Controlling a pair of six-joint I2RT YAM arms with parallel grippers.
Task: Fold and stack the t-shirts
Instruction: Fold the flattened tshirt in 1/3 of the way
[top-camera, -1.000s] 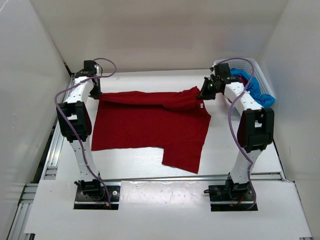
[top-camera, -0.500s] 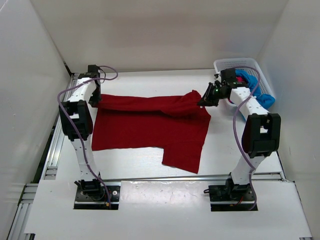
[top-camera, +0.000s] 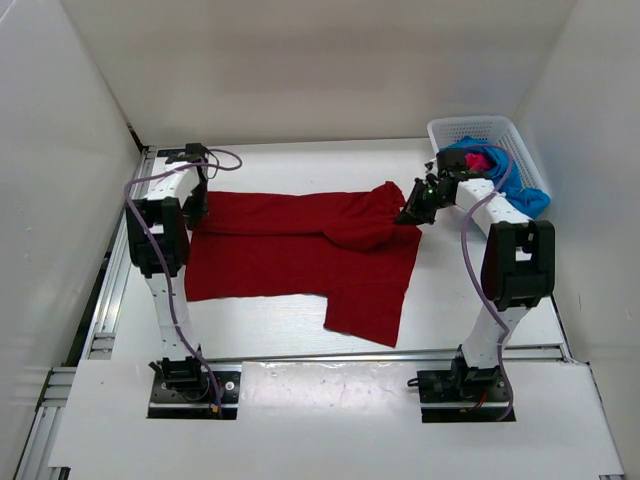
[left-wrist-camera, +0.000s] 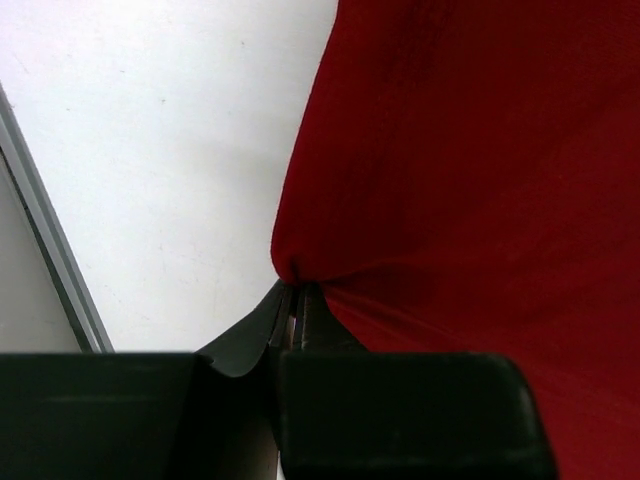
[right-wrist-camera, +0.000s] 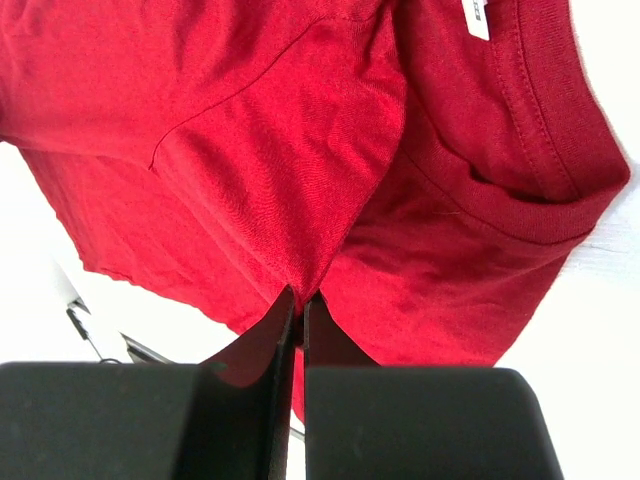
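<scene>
On the white counter (top-camera: 260, 335), saw the dark red t-shirt (top-camera: 300, 245) lying spread out and mostly flat between the two arms. Lay sideways: long axis from left to right, hem end toward the left arm (top-camera: 158, 235), collar end toward the right arm (top-camera: 515, 260), one sleeve (top-camera: 365, 310) pointing to the near edge. At the far right corner, noted the white mesh basket (top-camera: 500, 128), with the bright blue t-shirt (top-camera: 528, 198) hanging over its rim and the magenta-pink t-shirt (top-camera: 478, 160) inside. Both not yet folded, and just beside the right arm.

Found the left jaws closed tight on the far left corner of the red cloth, with a small pinch of fabric between them. Found the right jaws also closed tight, on a fold of cloth near the shoulder seam, just beside the collar (right-wrist-camera: 540, 200) and the small white label (right-wrist-camera: 477, 18). So held the folded-over edge at both its ends, with some loose bunching on the right side.

Beyond both jaws, lay a folded-over band of the shirt on the far side. Judged that the next move would be to let go with the left jaws, and with the right arm alone to lift its end up and back toward the far right.
</scene>
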